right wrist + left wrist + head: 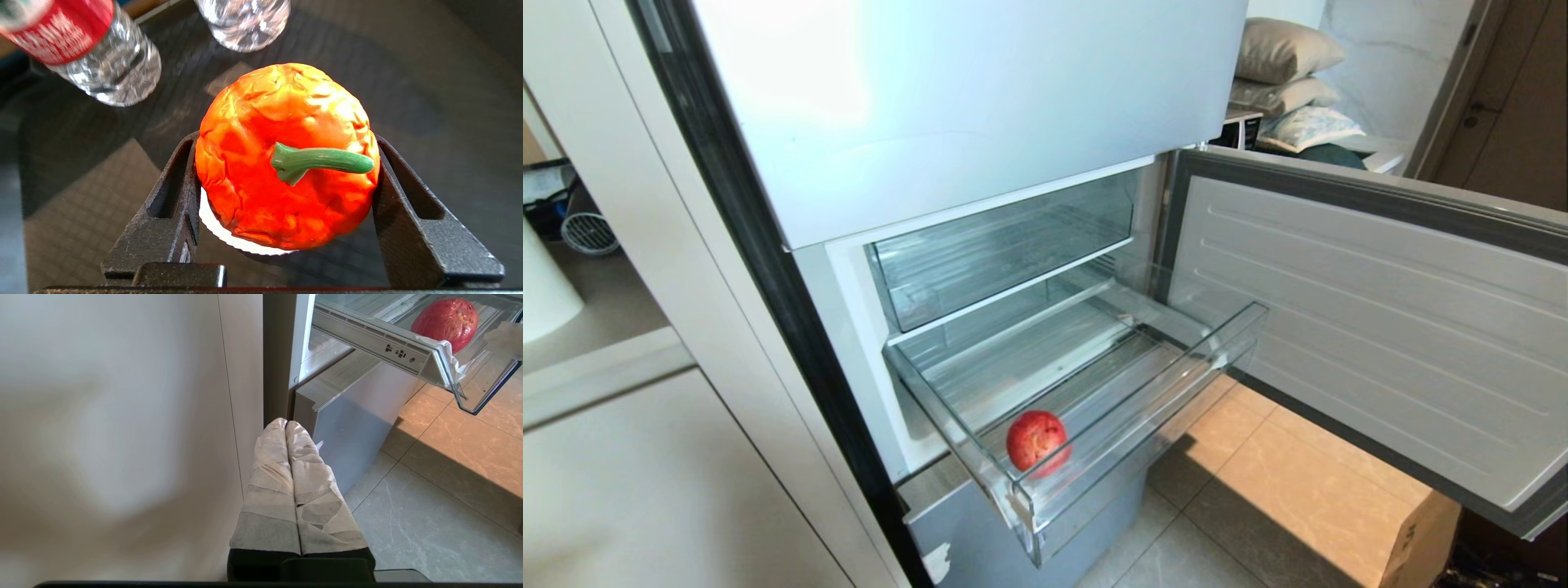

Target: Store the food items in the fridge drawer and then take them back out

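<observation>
Pulled-out fridge drawer (1143,408), holding red apple (1036,439) near its front wall. Left gripper (286,424), fingers pressed together, empty, low beside the fridge. Right gripper (286,196), clamped around orange-red fruit (286,155), above a dark surface near two bottles (102,53).

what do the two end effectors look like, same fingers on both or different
Different. The left end effector has two long tapering fingers wrapped in pale grey-white tape, patchy and wrinkled, on a black base. The right end effector has bare black fingers with a rough, grainy finish, wedge-shaped with triangular hollows in their sides, and no wrapping. No cables or markings show on either.
</observation>
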Robot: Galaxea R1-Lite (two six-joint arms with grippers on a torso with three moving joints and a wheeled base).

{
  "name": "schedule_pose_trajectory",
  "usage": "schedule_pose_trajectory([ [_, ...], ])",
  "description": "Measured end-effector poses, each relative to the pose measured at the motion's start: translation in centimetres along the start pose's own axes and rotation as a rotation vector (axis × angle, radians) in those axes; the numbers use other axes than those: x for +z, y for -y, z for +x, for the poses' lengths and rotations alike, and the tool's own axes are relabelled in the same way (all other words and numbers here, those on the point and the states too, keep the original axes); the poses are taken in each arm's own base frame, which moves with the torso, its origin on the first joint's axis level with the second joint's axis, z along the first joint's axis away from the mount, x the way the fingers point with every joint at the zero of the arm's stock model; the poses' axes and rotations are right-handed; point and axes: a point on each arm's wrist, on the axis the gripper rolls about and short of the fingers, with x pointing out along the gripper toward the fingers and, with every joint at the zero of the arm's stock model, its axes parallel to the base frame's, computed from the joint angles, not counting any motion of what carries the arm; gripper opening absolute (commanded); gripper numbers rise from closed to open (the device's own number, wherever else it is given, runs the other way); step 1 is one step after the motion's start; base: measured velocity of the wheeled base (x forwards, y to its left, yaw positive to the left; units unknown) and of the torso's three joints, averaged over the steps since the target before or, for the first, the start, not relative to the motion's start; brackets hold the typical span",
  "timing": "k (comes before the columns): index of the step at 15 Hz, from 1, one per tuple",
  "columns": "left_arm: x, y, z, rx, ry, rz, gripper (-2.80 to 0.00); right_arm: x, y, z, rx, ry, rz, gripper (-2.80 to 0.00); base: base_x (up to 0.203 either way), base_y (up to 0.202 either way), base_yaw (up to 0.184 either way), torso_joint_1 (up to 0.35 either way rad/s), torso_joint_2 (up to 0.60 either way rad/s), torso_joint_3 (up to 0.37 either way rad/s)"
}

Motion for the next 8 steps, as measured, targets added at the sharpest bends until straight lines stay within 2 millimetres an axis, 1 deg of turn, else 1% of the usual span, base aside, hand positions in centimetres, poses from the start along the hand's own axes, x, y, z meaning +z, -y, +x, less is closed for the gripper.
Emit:
schedule_pose_trajectory([
  [3,0.0,0.0,0.0,-0.001,0.000,0.000,-2.80,-1.2,-1.1,0.7,0.020,-0.026,-0.011,-2.80,0.000,0.000,0.000,0.000,0.00,0.000],
  [4,0.0,0.0,0.0,-0.001,0.000,0.000,-2.80,-1.5,-1.6,0.8,0.028,-0.032,-0.009,-1.65,0.000,0.000,0.000,0.000,0.00,0.000],
  [5,0.0,0.0,0.0,-0.001,0.000,0.000,-2.80,-1.7,-2.0,0.9,0.036,-0.035,-0.007,0.00,0.000,0.000,0.000,0.000,0.00,0.000],
  [8,0.0,0.0,0.0,-0.001,0.000,0.000,-2.80,-1.8,-2.6,1.0,0.050,-0.031,-0.011,0.00,0.000,0.000,0.000,0.000,0.00,0.000],
])
